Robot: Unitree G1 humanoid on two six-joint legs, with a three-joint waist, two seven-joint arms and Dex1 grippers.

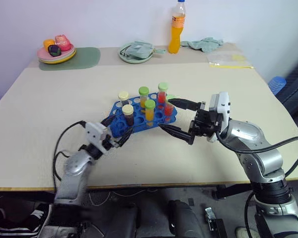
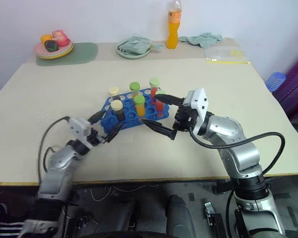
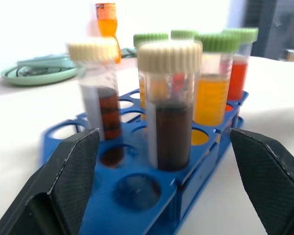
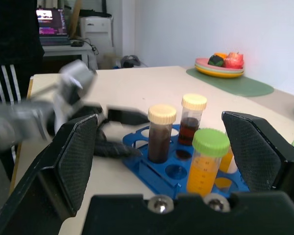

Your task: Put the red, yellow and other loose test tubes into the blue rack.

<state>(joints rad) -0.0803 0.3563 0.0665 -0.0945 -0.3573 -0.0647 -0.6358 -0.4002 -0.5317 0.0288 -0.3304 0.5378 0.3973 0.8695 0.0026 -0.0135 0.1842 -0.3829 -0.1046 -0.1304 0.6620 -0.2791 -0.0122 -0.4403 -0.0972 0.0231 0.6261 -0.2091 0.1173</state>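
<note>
The blue rack (image 1: 140,125) sits mid-table and holds several upright test tubes. Among them are a cream-capped dark brown one (image 1: 128,115), a green-capped yellow-orange one (image 1: 149,112) and a green-capped red one (image 1: 162,95). My left gripper (image 1: 120,130) is open at the rack's near left corner. In the left wrist view its fingers (image 3: 71,181) stand wide on either side of a dark brown tube (image 3: 169,122) seated in the rack, touching nothing. My right gripper (image 1: 172,117) is open and empty at the rack's right end, pointing left.
Along the table's far edge stand a plate of toy fruit (image 1: 56,51) on a green mat (image 1: 82,58), a green bowl with a cloth (image 1: 135,52), an orange drink bottle (image 1: 176,29), a crumpled cloth (image 1: 203,43) and a clear bag (image 1: 228,59).
</note>
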